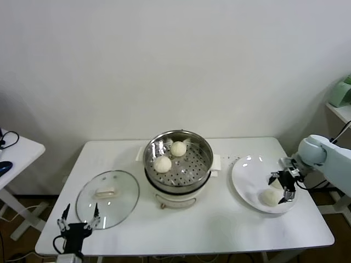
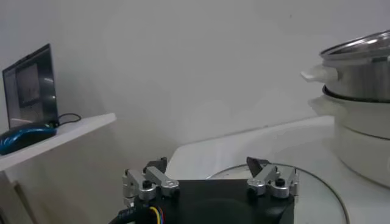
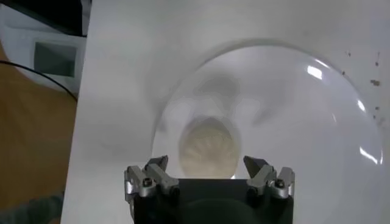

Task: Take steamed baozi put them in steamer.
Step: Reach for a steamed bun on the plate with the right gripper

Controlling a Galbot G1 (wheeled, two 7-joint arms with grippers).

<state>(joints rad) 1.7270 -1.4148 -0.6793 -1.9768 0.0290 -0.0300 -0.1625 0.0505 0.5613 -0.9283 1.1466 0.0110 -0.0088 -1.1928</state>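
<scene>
The shiny steel steamer (image 1: 186,171) sits on its white cooker base at the table's middle and holds two cream-white baozi (image 1: 162,164) (image 1: 178,148). Two more baozi (image 1: 269,197) lie on the white plate (image 1: 245,170) at the right. My right gripper (image 1: 279,189) hangs open just above one of them, fingers on either side; in the right wrist view the baozi (image 3: 208,147) lies between the open fingertips of the gripper (image 3: 208,164). My left gripper (image 1: 78,218) is open and empty at the table's front left edge. A fourth baozi is only partly visible.
The flat glass lid (image 1: 107,197) lies on the table left of the steamer, right in front of the left gripper; it also shows in the left wrist view (image 2: 317,189). A side table (image 1: 13,150) with a laptop stands at far left.
</scene>
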